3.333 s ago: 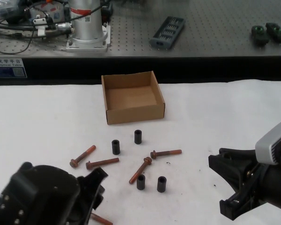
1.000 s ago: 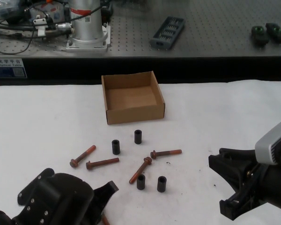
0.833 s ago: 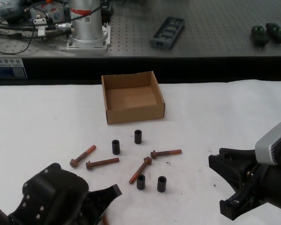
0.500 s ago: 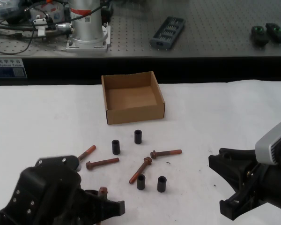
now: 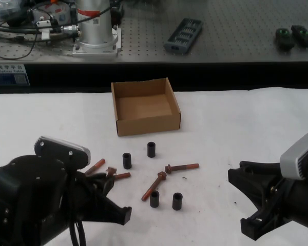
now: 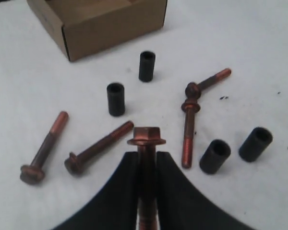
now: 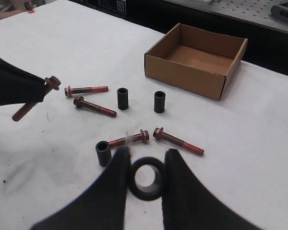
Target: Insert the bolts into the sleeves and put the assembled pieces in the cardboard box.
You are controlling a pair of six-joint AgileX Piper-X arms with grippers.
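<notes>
My left gripper is shut on a rusty bolt, head pointing away, held above the white cloth; the high view has this gripper at the front left. My right gripper at the front right is shut on a black sleeve, whose bore faces the camera. Four sleeves and several loose bolts lie between the arms. The open cardboard box stands behind them with nothing in it.
A black bench with a metal post base, cables and a dark ribbed block runs along the back, past the cloth's far edge. White cloth lies bare to the right of the box.
My left arm has risen from the front edge and come forward with the bolt lifted off the cloth. The right arm has not moved.
</notes>
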